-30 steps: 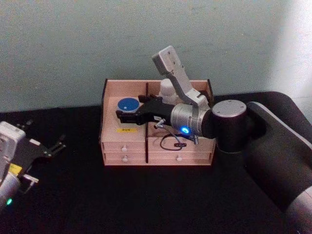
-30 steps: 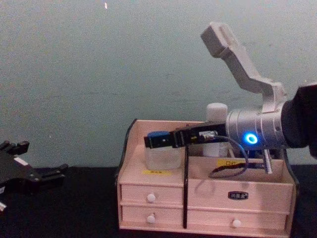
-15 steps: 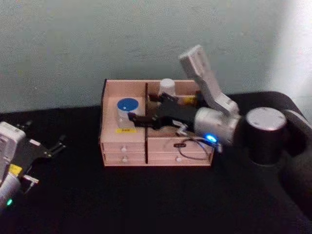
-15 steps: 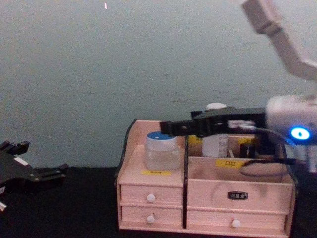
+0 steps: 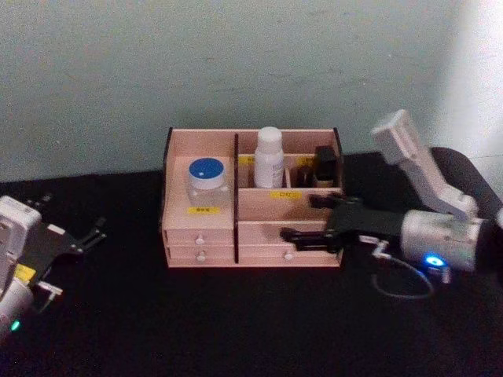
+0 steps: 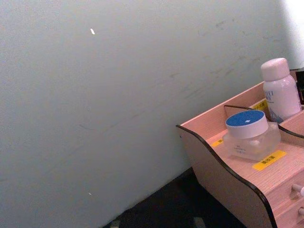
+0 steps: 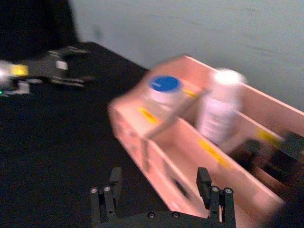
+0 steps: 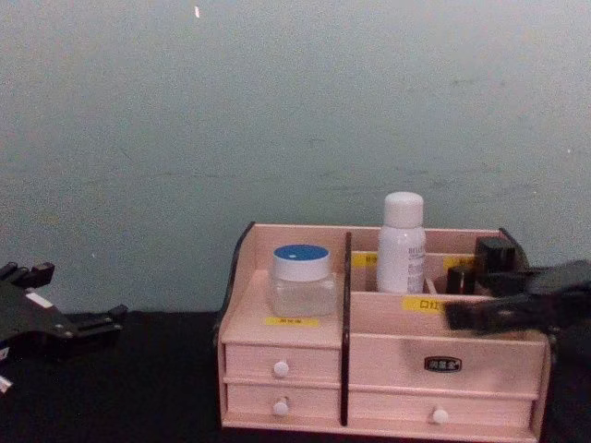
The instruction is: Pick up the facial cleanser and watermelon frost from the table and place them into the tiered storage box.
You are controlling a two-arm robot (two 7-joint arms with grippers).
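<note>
One facial cleanser (image 5: pixel 269 156) stands upright in the rear compartment of the tiered storage box (image 5: pixel 259 206), on the robot's right of the dark divider (image 5: pixel 236 196), and one watermelon frost (image 5: pixel 207 180) sits on the stepped shelf on the left of that divider, above a yellow label (image 5: pixel 206 210). Two small black containers (image 8: pixel 482 263) stand in the rear compartment farther to the right of the bottle (dim in the chest view, so their details are hard to make out). Three white-knobbed drawers (image 8: pixel 282 388) show across the box's front, two on the left of the divider and one on the right. The box rests on the black table (image 5: pixel 236 322). The right gripper (image 5: pixel 295 233) hovers low in front of the box's right drawer, its fingers spread apart and holding nothing, well apart from the jar and below the bottle. The left gripper (image 5: pixel 93 234) is parked far to the left over the table, well clear of the box; its fingers are wide open.
</note>
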